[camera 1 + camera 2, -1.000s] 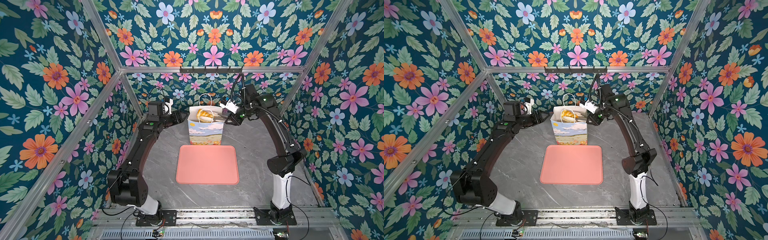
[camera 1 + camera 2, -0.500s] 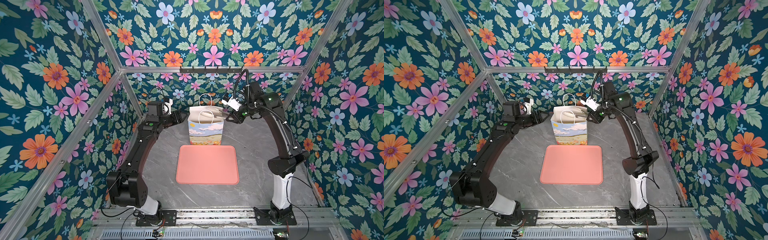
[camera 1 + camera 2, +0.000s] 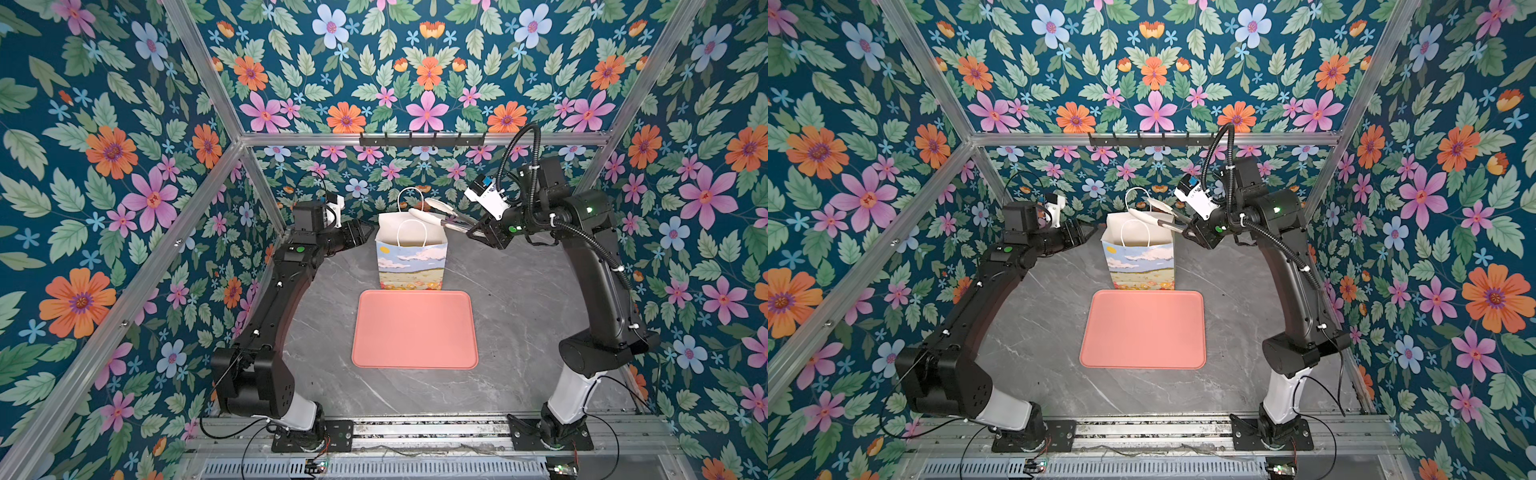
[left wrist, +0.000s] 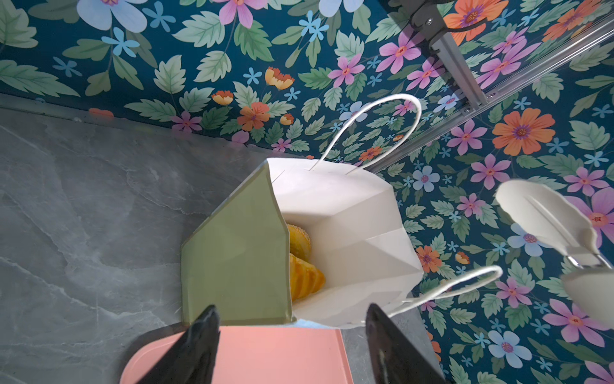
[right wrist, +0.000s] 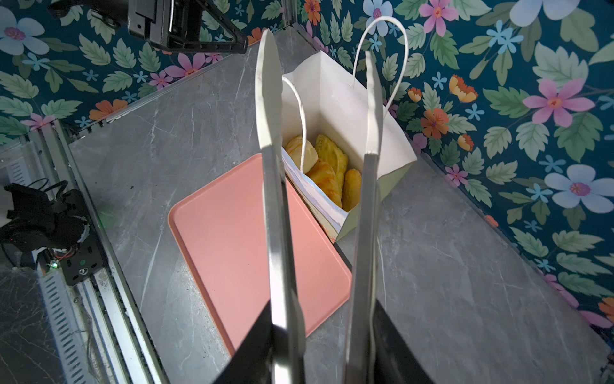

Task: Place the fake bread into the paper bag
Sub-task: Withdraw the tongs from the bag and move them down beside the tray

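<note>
— Flowered walls all round and a grey marble table [image 3: 519, 291] below: where does the fake bread [image 5: 327, 166] sit?
— Down at the bottom of the paper bag [image 3: 411, 262], which stands upright just behind the pink tray [image 3: 415, 328]. The right wrist view shows at least four golden pieces; I can't count more. The tray is bare.
— And the fingers?
— The right gripper [image 5: 324, 332] is clamped on a pair of tongs [image 3: 432, 214]. Their white blades stand apart with nothing between them, above the right side of the bag's mouth, so the bread lies below the tips. The left gripper [image 4: 291, 309] is spread wide and holds nothing, just beside the bag's left wall; whether it touches I cannot tell.
— Which arm is nearer the bread?
— The right, through the tongs. Nothing looks left to fetch, so I'd judge the loading done. What the way out turns on is the cord handles [image 4: 398, 95]: the far one stands up near the blades, the near one stands up above the rim too. Lifting the tongs along the bag's upright axis, not sideways, should keep them from snagging a cord and tipping the bag
</note>
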Motion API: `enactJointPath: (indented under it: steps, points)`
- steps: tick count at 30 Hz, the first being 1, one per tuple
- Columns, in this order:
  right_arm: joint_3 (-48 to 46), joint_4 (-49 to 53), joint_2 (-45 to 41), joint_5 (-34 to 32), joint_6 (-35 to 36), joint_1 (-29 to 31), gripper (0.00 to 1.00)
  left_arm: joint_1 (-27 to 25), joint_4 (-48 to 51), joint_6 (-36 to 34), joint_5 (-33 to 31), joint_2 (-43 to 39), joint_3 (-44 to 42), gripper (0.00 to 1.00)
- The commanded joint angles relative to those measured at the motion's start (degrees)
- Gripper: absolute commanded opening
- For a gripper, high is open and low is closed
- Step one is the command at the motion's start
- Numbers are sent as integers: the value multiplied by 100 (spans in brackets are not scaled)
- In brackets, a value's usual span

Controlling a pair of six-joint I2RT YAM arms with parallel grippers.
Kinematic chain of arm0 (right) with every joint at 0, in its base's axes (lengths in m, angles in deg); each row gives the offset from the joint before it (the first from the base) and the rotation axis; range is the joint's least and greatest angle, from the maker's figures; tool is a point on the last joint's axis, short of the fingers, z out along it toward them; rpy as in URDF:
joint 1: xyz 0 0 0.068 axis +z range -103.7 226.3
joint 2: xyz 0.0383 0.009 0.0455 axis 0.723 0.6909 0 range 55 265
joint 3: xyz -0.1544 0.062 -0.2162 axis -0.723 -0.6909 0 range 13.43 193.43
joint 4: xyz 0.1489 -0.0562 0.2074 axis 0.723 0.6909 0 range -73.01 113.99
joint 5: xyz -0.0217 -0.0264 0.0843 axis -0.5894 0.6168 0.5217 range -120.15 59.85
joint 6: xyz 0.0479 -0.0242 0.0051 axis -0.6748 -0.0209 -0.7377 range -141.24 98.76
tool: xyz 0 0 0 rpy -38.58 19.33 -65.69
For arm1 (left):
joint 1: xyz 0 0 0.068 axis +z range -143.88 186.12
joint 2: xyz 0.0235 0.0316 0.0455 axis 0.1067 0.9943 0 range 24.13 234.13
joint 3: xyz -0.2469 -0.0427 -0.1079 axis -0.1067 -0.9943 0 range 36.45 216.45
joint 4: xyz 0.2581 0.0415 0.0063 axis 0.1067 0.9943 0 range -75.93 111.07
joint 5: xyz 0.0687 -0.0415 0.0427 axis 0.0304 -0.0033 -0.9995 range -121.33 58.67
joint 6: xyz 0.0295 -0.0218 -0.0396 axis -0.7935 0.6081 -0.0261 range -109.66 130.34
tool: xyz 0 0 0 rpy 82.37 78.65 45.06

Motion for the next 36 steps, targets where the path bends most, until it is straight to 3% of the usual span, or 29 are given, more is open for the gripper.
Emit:
enactJointPath:
  steps: [1, 11, 20, 27, 36]
  points:
    - [-295, -36, -317, -257, -410, -38, 41, 8, -180, -79, -15, -45, -26, 71]
    - [-2080, -786, -1642, -1760, -1522, -718, 41, 8, -364, -45, -16, -4, -156, 71]
    - [-5639, -3243, -2981, -2450, -1901, -791, 42, 8, -436, -57, -97, -39, -324, 72]
    - [-7245, -4112, -3001, -3004, -2365, -794, 41, 12, -448, -66, -102, -54, -345, 72]
    - [-7803, -4117, -2405, -2665, -2478, -795, 41, 9, -497, -63, -37, -82, -441, 72]
